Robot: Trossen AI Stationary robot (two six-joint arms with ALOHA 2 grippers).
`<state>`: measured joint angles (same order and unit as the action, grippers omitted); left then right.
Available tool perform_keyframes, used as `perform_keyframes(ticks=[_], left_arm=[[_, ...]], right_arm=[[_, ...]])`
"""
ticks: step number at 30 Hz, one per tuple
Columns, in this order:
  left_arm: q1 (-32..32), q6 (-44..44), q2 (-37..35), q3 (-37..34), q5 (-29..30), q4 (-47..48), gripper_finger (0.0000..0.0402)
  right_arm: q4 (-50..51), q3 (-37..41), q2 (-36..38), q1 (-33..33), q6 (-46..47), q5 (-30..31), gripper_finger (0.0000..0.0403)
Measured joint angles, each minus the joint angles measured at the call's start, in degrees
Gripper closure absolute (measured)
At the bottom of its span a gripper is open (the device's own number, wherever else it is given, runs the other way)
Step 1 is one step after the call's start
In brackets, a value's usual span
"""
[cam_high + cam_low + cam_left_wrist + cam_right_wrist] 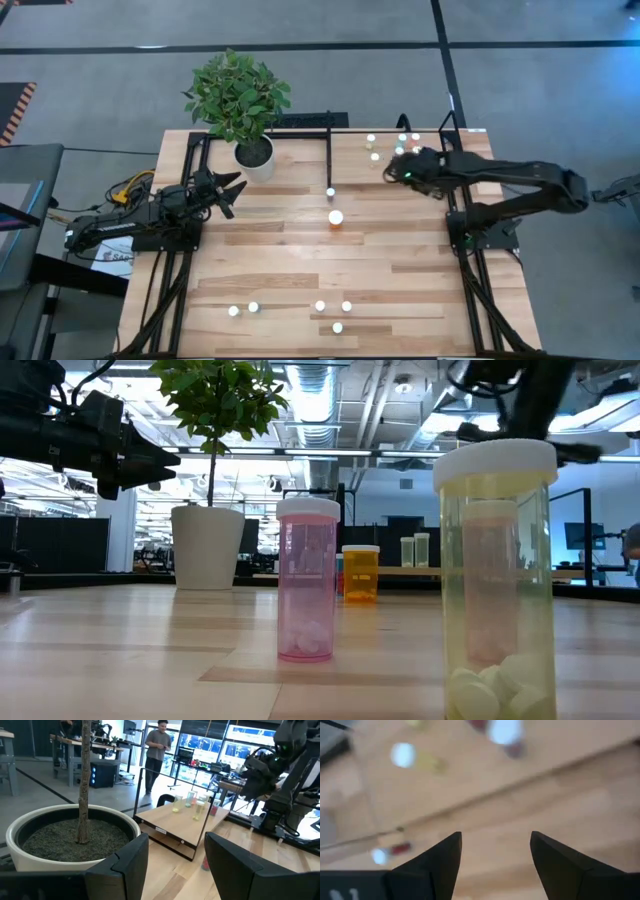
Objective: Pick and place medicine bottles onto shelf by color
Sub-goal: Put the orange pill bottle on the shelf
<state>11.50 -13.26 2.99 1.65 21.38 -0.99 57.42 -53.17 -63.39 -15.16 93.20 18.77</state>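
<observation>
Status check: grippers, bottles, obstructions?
Left gripper open, empty, beside plant pot. Right gripper open, empty, over shelf. Large orange bottle unpicked, mid-table.

Plant pot [254, 155] stands left of the shelf [390, 185], bottles [398, 145] on it.

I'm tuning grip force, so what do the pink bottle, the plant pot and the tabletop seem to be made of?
The pink medicine bottle with a white cap looks like clear tinted plastic: the tablets show through its glossy wall. The round white plant pot is smooth and matte, ceramic or plastic; the look leaves it open. The light plank tabletop looks like sealed wood, with visible grain and board joints.
</observation>
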Motion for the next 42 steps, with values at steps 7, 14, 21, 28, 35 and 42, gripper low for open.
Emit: perform_keyframes(ticks=[7,14,21,28,35,42], left_arm=[[0.00,0.01,0.00,-0.01,-0.01,0.00,0.0220],[0.00,0.01,0.00,0.00,-0.02,0.01,0.0220],[-0.01,0.00,0.02,0.00,-0.01,0.00,0.0220],[-0.02,0.02,0.00,0.00,0.00,0.00,0.0220],[0.00,0.00,0.00,0.00,0.00,0.00,0.0220],[0.00,0.00,0.00,0.00,0.00,0.00,0.0220]], right_arm=[[12.15,0.00,6.02,-1.48,6.28,-16.46,0.0143],[11.42,0.00,11.64,3.78,-13.42,-16.73,0.0160],[-2.64,0.00,18.92,8.39,-35.52,-16.44,0.0206],[-5.55,1.20,21.07,11.63,-50.82,-17.48,0.0247],[-16.96,9.75,27.30,12.71,-54.24,-17.52,0.0271],[-35.76,18.71,30.73,10.18,-53.50,-13.62,0.0289]])
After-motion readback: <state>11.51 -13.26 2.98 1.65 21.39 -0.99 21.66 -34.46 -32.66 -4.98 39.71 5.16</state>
